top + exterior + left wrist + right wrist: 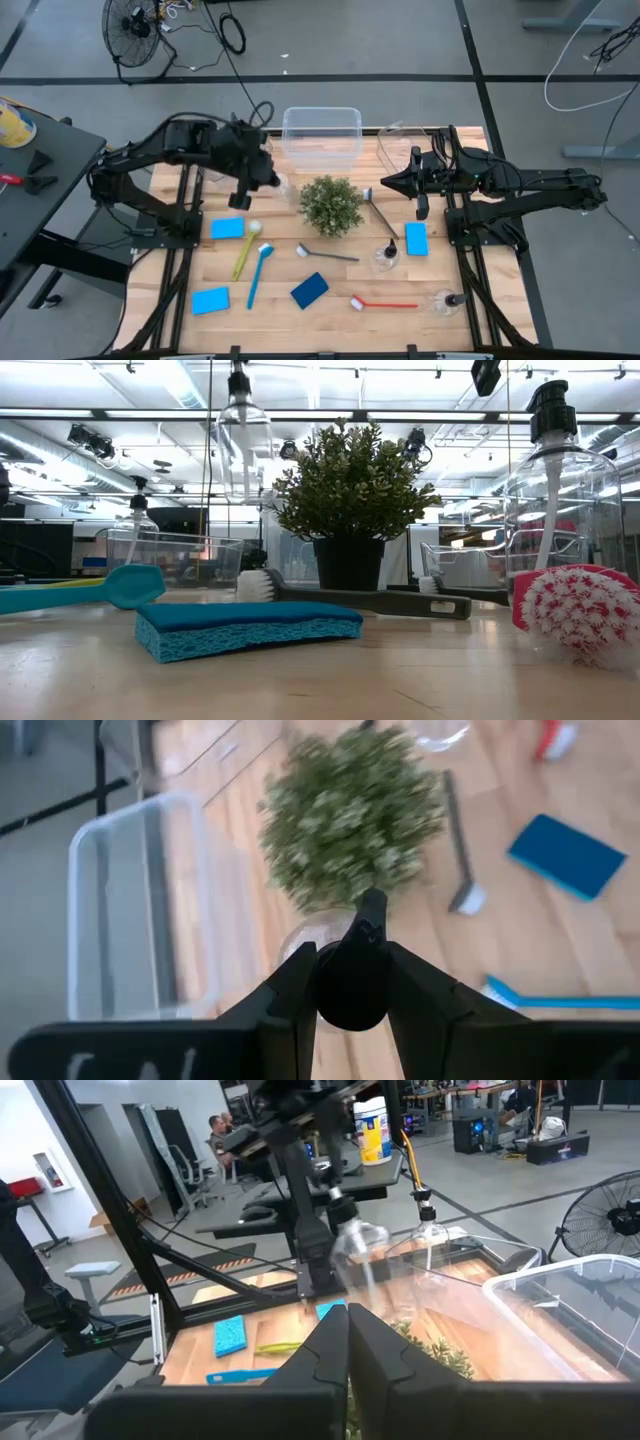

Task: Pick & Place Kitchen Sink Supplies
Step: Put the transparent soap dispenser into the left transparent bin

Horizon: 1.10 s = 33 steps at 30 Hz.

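Observation:
My left gripper [262, 180] is shut on a clear bottle [243, 450] with a black cap, held high over the table's far left, beside the green plant [331, 205]. My right gripper [385, 183] hovers shut and level at the far right, touching nothing. Two more clear bottles [386, 258] [447, 301] stand on the table at the right. Blue sponges [227, 228] [210, 300] [309, 290] [416, 239] lie flat on the wood. Yellow [243, 250], blue [258, 275], grey [325, 253], dark [380, 210] and red [385, 303] brushes lie around the plant. My left gripper pinches the bottle's black cap [350, 995] between its two fingers, which slant down from the table's left. The clear body [300, 935] hangs below the fingers, lifted well clear of the table.
A clear bin [321, 135] stands at the far edge behind the plant, and a second clear bin [400, 145] is at the far right under my right arm. The plant stands mid-table. Bare wood shows along the near edge [330, 335].

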Motion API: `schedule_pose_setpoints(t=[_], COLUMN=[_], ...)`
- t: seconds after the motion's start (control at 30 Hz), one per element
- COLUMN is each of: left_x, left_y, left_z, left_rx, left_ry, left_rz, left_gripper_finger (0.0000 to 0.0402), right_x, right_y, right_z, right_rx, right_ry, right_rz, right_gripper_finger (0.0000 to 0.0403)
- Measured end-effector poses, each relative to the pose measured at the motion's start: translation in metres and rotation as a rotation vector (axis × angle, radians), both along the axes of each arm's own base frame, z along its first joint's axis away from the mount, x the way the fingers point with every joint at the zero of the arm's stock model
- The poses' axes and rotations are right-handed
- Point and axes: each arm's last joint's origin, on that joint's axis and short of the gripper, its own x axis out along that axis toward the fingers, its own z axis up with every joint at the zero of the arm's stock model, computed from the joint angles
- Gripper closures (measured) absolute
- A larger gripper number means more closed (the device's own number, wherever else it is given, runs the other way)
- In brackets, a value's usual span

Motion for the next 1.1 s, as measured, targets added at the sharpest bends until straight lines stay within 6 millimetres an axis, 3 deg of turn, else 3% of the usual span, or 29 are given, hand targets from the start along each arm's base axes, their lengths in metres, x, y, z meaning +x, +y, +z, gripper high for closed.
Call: schedule_pose_setpoints(t=[0.5, 1.1], left_x=[-0.019, -0.057], left_y=[0.069, 0.138], left_z=[0.0, -0.002], left_rx=[0.074, -0.047], left_ry=[0.023, -0.102], left_rz=[0.372, 0.887], left_gripper_finger=[0.0299, 0.0299], right_x=[0.0, 0.0], right_y=[0.0, 0.0], right_z=[0.0, 0.0], right_rx=[0.0, -0.022], right_ry=[0.0, 0.001], right_rz=[0.001, 0.002], right_gripper_finger=[0.0394, 0.0394])
